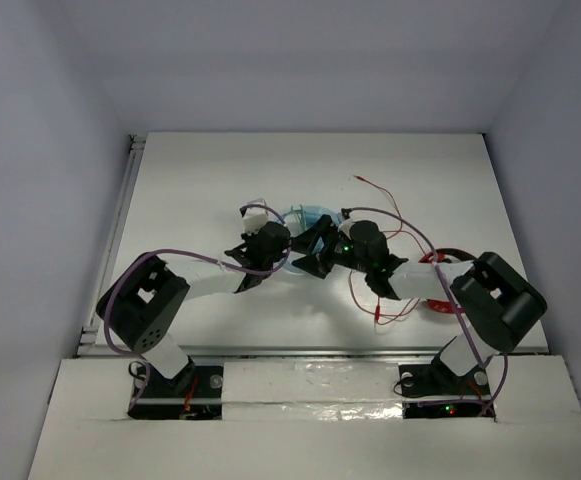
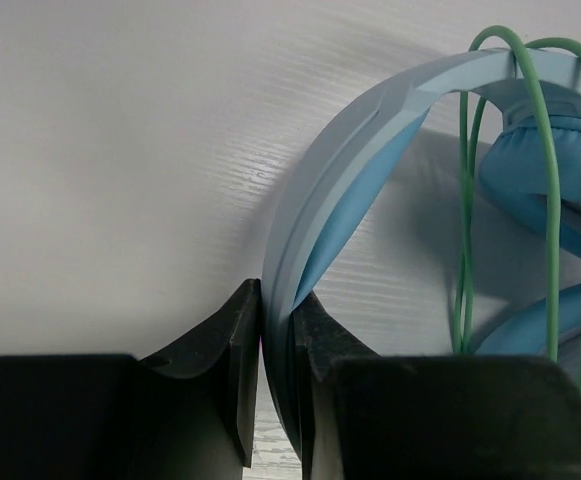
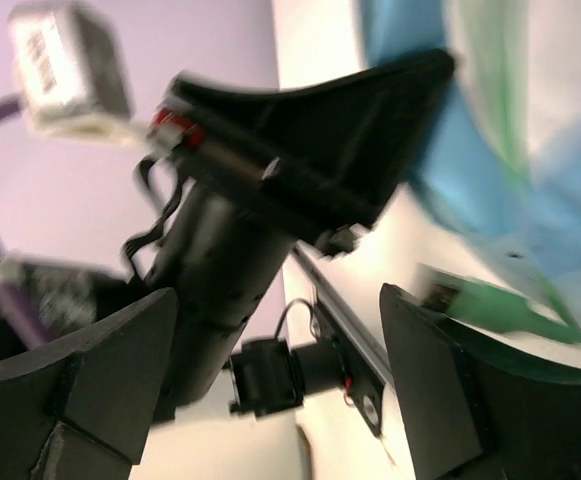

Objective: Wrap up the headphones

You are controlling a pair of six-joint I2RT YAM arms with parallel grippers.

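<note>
Holding the headphones [image 1: 305, 218] by the headband [image 2: 370, 150] at the table [image 1: 200, 180] centre, the left gripper [image 2: 277, 330] is clamped tight; the right gripper [image 3: 275, 350] gapes wide, empty. Grasp the green cable [image 2: 550, 200] near its plug [image 3: 490, 305], winding under light tension.

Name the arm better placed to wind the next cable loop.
Right. The right end effector is open and empty, the green cable plug beside one finger; the left end effector is shut on the headband, steadying the headphones.
</note>
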